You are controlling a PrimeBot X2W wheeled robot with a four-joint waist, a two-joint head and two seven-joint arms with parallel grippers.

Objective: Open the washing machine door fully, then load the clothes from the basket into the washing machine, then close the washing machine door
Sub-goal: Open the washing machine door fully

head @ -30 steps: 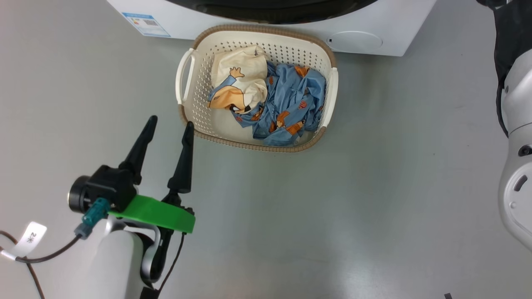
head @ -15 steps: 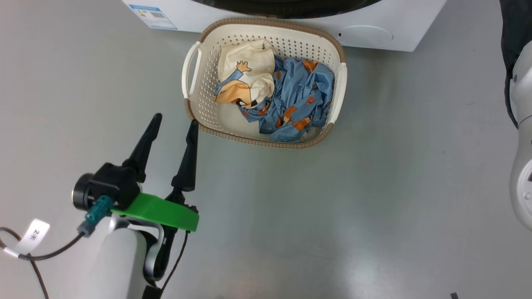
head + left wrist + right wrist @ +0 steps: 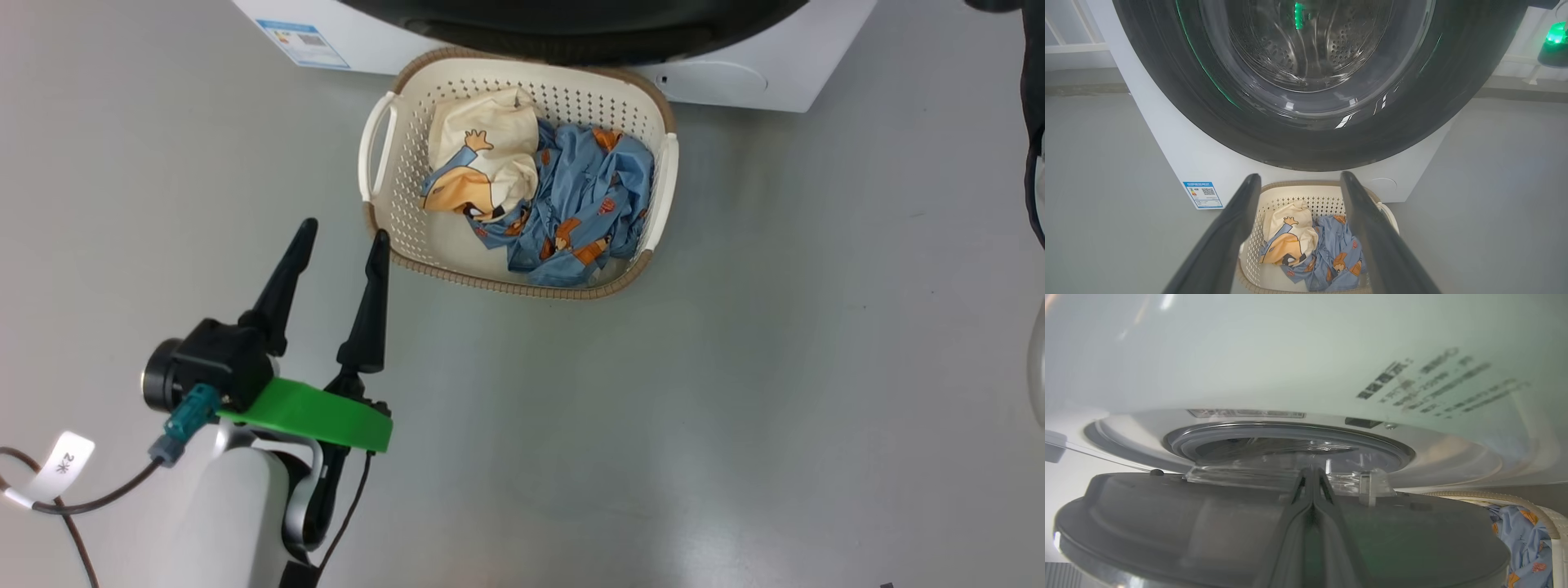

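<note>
Basket point(image 3: 406, 196) close before washing machine door point(image 3: 571, 37)

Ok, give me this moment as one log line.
washing machine door: ajar, not fully open | right fingers: shut, at door's inner frame | left fingers: open, empty, left of basket | clothes: both in basket

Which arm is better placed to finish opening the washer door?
Right: the right claw, shut, sits at the inner side of the door; the left claw hangs open beside the basket.
</note>
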